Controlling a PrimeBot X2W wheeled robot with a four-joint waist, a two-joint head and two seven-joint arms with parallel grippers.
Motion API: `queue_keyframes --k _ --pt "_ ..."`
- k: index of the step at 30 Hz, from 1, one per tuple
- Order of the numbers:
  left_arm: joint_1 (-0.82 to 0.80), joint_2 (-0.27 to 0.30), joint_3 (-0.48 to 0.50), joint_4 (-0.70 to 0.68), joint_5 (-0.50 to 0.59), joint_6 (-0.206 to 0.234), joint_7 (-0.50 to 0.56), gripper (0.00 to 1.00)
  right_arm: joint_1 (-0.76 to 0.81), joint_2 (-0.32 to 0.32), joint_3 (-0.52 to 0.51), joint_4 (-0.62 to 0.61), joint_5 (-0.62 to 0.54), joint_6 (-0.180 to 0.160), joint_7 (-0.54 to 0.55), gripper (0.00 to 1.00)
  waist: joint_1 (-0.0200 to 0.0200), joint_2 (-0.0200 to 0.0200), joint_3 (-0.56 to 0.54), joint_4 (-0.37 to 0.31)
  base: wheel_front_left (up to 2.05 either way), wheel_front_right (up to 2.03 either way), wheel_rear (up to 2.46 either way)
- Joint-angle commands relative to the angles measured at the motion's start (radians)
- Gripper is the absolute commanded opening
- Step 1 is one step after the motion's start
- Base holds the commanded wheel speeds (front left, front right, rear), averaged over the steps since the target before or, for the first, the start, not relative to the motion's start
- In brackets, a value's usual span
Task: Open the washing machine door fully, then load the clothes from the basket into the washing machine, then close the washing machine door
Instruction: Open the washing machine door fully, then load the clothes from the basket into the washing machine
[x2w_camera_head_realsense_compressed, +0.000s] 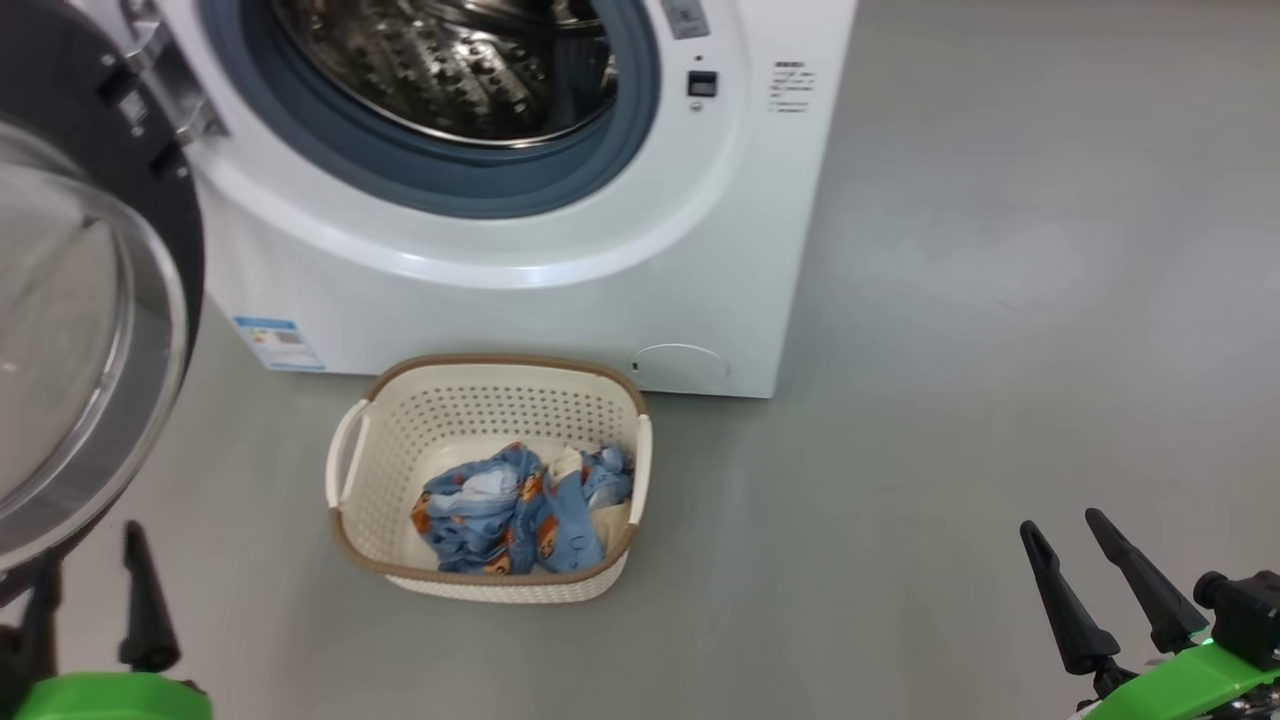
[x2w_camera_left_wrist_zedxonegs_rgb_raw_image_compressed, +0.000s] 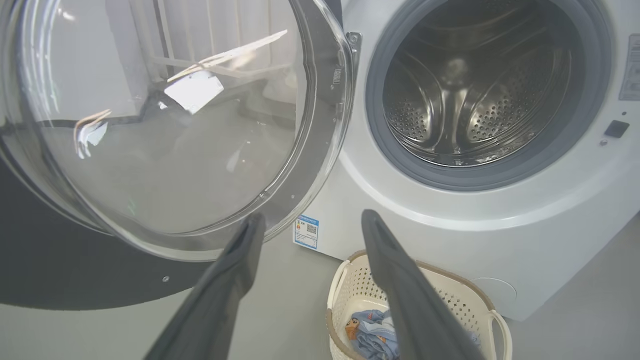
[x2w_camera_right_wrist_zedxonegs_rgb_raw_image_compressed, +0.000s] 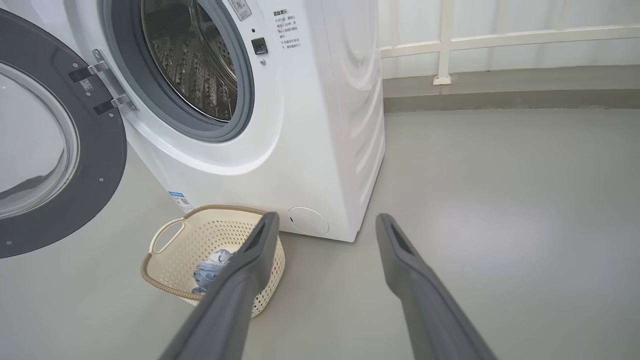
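The white washing machine (x2w_camera_head_realsense_compressed: 520, 300) stands ahead with its steel drum (x2w_camera_head_realsense_compressed: 450, 60) exposed. Its door (x2w_camera_head_realsense_compressed: 90, 330), black-rimmed with a clear glass bowl, is swung wide open to the left; the same door (x2w_camera_right_wrist_zedxonegs_rgb_raw_image_compressed: 50, 150) hangs on its hinges in the right wrist view. On the floor in front sits the cream basket (x2w_camera_head_realsense_compressed: 490, 400) holding the light-blue bear-print clothes (x2w_camera_head_realsense_compressed: 520, 510). My left gripper (x2w_camera_head_realsense_compressed: 90, 580) is open at the lower left, just below the door's glass (x2w_camera_left_wrist_zedxonegs_rgb_raw_image_compressed: 165, 125), holding nothing. Open and empty, my right gripper (x2w_camera_head_realsense_compressed: 1065, 535) hovers over the floor at the lower right.
Grey floor (x2w_camera_head_realsense_compressed: 1000, 350) stretches to the right of the machine. A white railing and low wall (x2w_camera_right_wrist_zedxonegs_rgb_raw_image_compressed: 500, 55) run behind it. The open door takes up the space left of the basket.
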Motion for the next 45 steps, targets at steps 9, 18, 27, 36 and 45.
queue_keyframes --k 9,18,27,36,45 --pt "0.025 0.041 -0.118 -0.080 -0.011 -0.001 -0.006 1.00 0.019 -0.021 0.006 -0.024 0.006 0.002 -0.013 1.00 0.0000 -0.0001 -0.016 -0.103 0.00 0.00 0.00" --pt "0.056 0.024 -0.172 -0.096 -0.013 -0.001 -0.006 1.00 0.017 -0.022 -0.003 -0.028 0.006 0.002 -0.013 1.00 0.0000 -0.0001 -0.025 -0.174 0.00 0.00 0.00" --pt "0.060 0.017 -0.209 -0.091 -0.015 -0.001 -0.006 1.00 0.021 -0.024 -0.019 -0.028 0.003 0.002 -0.013 1.00 0.0000 -0.0001 -0.036 -0.196 0.00 0.00 0.00" --pt "0.061 0.023 -0.232 -0.082 -0.031 -0.002 -0.006 1.00 0.023 -0.019 -0.028 -0.031 0.000 0.002 -0.013 1.00 0.0000 -0.0001 -0.039 -0.194 0.00 0.00 0.00" --pt "0.056 0.033 -0.226 -0.078 -0.061 -0.002 -0.006 1.00 0.021 -0.016 -0.034 -0.036 -0.002 0.002 -0.013 1.00 0.0000 -0.0001 -0.036 -0.185 0.04 -0.17 0.12"
